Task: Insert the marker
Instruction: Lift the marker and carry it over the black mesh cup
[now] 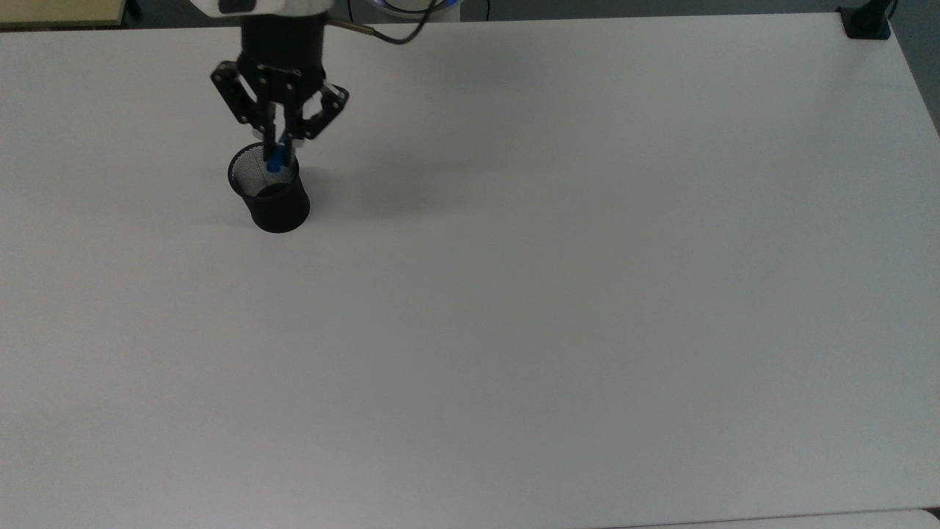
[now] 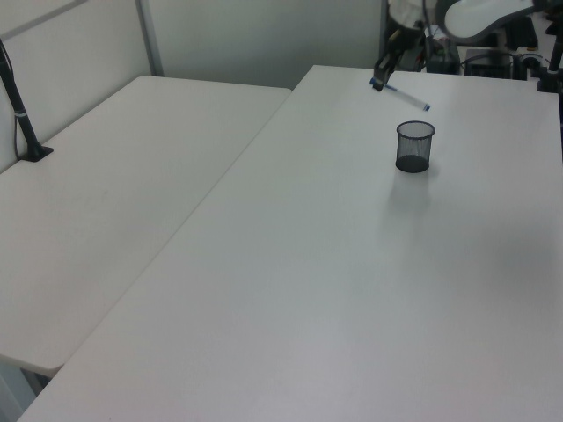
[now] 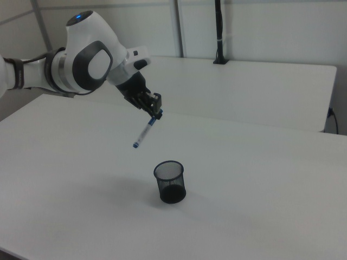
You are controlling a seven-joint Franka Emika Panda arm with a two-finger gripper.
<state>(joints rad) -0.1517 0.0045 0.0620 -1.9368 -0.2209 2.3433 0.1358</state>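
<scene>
A black mesh cup [image 1: 270, 192] [image 2: 414, 148] [image 3: 170, 183] stands upright on the white table [image 1: 558, 294]. My gripper [image 1: 280, 144] [image 2: 379, 82] [image 3: 155, 113] is shut on the marker [image 2: 403, 95] [image 3: 145, 131] at its blue-capped end. The white barrel hangs in the air at a slant, blue end lowest. In the top view the blue tip [image 1: 273, 166] lies over the cup's mouth. In the right view the marker's lower end is above the rim and to the right view's left of the cup, clear of it.
A black clamp post [image 1: 866, 20] sits at the top view's far right table corner. A second white table [image 2: 114, 185] adjoins on the left view's left, with a black post [image 2: 22, 114] on it. Another post [image 3: 219, 32] stands behind in the right view.
</scene>
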